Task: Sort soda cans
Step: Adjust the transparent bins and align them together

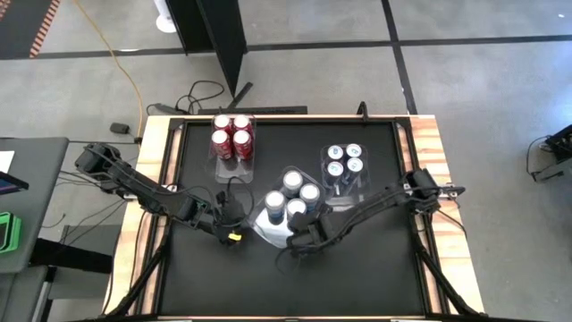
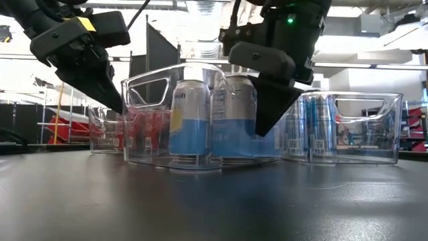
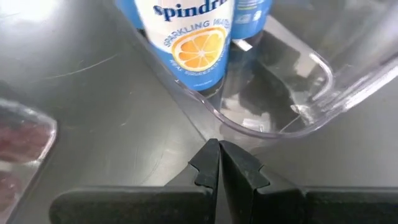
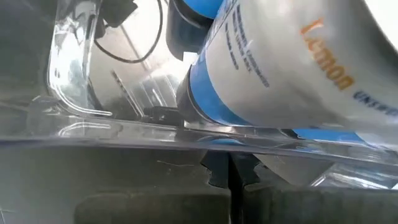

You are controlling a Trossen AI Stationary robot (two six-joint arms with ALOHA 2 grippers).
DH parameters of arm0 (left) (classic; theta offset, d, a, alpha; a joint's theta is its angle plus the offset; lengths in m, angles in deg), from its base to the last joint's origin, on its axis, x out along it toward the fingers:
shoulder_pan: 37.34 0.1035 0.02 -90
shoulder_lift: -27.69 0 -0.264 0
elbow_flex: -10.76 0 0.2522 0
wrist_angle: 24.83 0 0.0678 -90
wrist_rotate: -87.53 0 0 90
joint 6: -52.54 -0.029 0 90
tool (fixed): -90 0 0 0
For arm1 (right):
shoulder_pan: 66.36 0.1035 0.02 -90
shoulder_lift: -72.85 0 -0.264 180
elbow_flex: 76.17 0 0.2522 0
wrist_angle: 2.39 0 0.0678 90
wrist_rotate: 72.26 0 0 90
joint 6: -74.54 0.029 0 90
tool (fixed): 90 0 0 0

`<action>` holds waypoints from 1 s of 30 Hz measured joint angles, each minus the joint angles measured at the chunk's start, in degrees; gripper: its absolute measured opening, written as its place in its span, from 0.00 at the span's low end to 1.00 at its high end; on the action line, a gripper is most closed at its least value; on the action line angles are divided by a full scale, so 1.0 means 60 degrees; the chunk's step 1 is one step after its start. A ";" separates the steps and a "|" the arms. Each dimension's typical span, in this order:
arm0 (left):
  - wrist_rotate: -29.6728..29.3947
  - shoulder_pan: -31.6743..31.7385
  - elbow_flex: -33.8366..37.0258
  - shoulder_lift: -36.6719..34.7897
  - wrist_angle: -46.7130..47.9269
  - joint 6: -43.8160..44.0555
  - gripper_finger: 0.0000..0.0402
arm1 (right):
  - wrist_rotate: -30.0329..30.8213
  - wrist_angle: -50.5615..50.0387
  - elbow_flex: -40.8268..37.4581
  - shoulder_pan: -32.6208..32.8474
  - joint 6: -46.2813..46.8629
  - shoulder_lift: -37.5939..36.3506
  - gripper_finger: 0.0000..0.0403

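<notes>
Sorting looks done: all soda cans (image 1: 292,192) binned by colour, red upper left, silver-blue centre, dark blue right.
Left gripper (image 1: 231,234) and right gripper (image 1: 295,240), both pressed together and empty, flank the middle bin (image 1: 268,228); next probably straighten it.

Four red cans (image 1: 231,136), four white-blue cans (image 1: 292,198) and four slim dark blue cans (image 1: 344,161) stand upright, grouped by colour

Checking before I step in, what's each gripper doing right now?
Left gripper: closed, holding nothing.
Right gripper: closed, holding nothing.
</notes>
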 joint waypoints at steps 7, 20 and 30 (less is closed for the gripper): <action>0.0109 -0.0007 0.0000 0.0000 -0.0092 -0.0220 0.04 | -0.0052 0.0197 -0.0015 -0.0328 -0.0568 0.0000 0.01; 0.0294 -0.0007 0.0015 0.0000 -0.0087 -0.0231 0.04 | -0.0019 0.0271 -0.0018 -0.1005 -0.1402 0.0004 0.01; 0.0196 0.0004 0.0015 0.0000 -0.0003 -0.0198 0.04 | 0.0055 0.0260 -0.0018 -0.1452 -0.2388 0.0015 0.01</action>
